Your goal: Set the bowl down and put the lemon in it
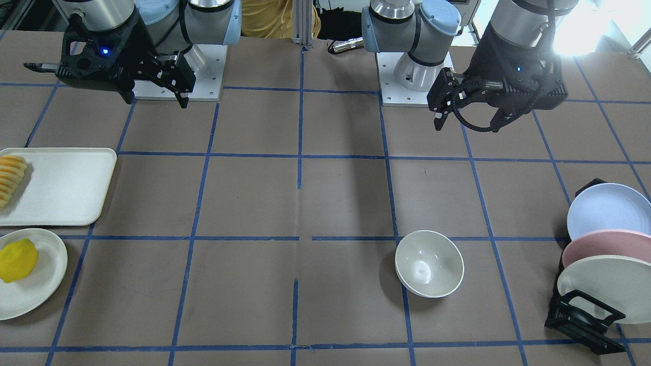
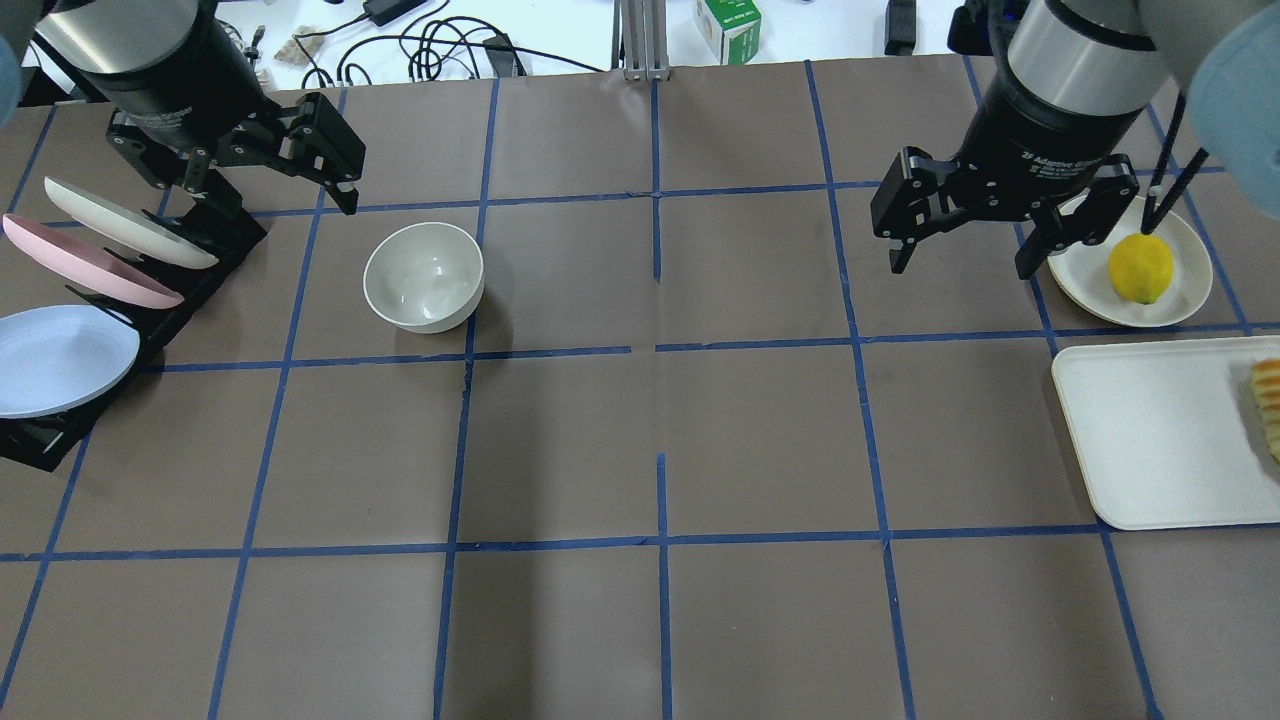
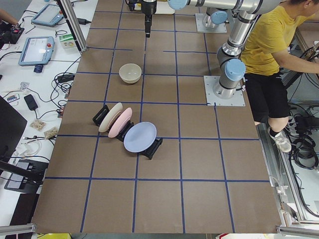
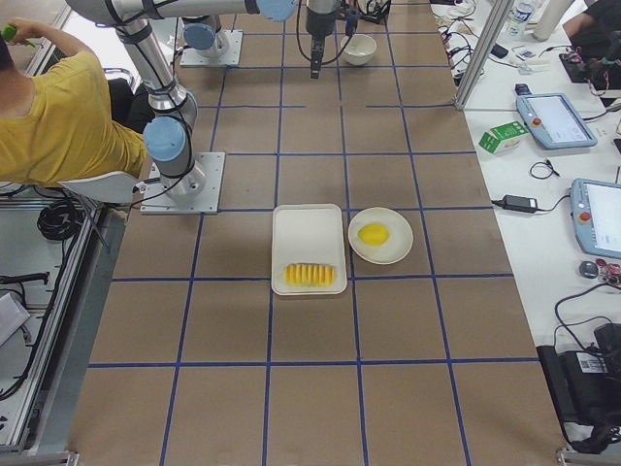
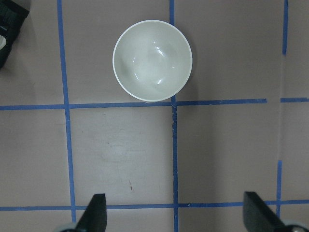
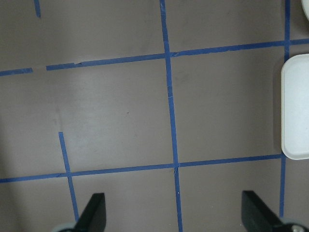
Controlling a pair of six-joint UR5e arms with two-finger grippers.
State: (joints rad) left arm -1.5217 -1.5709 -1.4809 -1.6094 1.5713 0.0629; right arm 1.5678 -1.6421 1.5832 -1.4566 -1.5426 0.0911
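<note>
The cream bowl [image 1: 430, 263] stands upright and empty on the table; it also shows in the overhead view [image 2: 424, 277] and near the top of the left wrist view [image 5: 152, 60]. The yellow lemon [image 1: 18, 260] lies on a shallow cream plate [image 1: 47, 277] at the robot's right end, as the overhead view [image 2: 1140, 267] also shows. My left gripper [image 2: 275, 200] hangs open and empty above the table, apart from the bowl. My right gripper [image 2: 960, 268] hangs open and empty beside the lemon's plate [image 2: 1180, 295], touching nothing.
A cream tray [image 2: 1150, 440] with a ridged yellow-brown bread roll [image 2: 1268, 400] lies beside the lemon's plate. A black rack [image 2: 190, 285] holds blue, pink and cream plates near the bowl. Blue tape lines grid the brown table. A person stands behind the robot.
</note>
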